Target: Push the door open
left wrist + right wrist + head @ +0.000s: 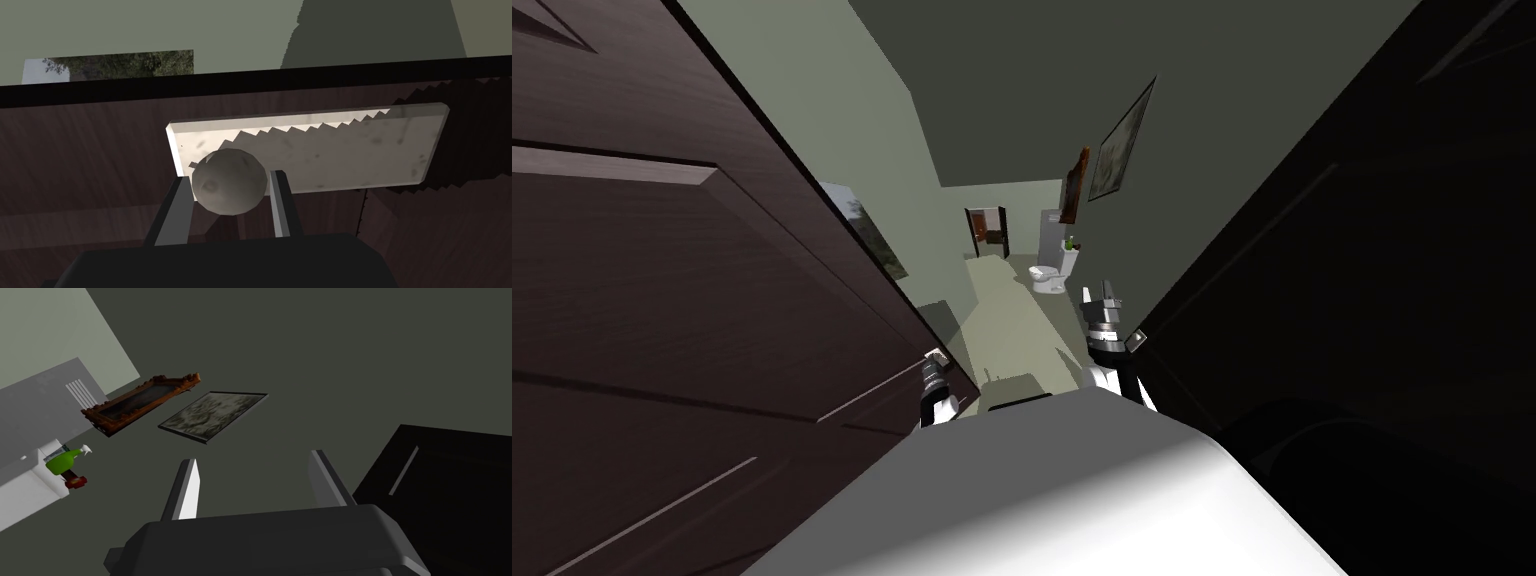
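Looking down from the head, the dark brown wood-grain panelled door [662, 250] takes up the robot's left side. Its raised rectangular panels are edged by thin pale lines. It stands partly open onto a room with a pale green floor and a smooth white toilet [1049, 277] far off. The left gripper [934, 362] sits at the door's free edge. The right gripper [1100, 297] is held up in the gap, beside a flat, near-black panel [1362, 300] on the right.

From the left wrist, the two thin grey blades are clamped on the round, mottled grey door knob [229, 182], one against each side. The knob stands out from a pale, speckled rectangular backplate [350, 150] fixed flat on the streaky brown door face.

From the right wrist, the right gripper's blade-like fingers stand well apart.
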Robot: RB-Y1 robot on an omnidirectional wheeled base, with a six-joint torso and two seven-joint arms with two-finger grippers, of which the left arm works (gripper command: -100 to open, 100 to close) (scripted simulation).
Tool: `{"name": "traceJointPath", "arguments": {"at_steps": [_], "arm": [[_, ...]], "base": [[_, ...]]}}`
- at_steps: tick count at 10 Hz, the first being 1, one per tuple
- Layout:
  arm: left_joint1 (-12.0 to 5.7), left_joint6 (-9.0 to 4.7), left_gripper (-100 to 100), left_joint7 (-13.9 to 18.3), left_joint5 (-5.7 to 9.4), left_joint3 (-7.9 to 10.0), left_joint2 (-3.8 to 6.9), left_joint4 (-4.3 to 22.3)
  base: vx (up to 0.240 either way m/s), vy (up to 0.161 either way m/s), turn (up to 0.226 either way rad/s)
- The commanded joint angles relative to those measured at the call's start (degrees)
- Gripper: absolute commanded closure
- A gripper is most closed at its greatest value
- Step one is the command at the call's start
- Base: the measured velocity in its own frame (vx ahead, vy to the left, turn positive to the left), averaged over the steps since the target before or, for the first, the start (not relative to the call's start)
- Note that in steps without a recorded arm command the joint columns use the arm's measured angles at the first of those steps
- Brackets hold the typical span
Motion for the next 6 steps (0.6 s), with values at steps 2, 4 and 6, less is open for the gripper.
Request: {"name": "traceJointPath", "arguments": {"at_steps": [2, 4, 6], "arm": [[-0.27, -0.07, 100, -0.7, 1.11, 1.81, 0.58, 0.0], [-0.16, -0.13, 100, -1.2, 1.93, 3.12, 0.78, 0.0], [-0.07, -0.19, 100, -1.7, 2.69, 4.32, 0.95, 0.1]], "base": [[0.196, 0.006, 0.045], [0.206, 0.01, 0.048], [0.197, 0.011, 0.035]]}}
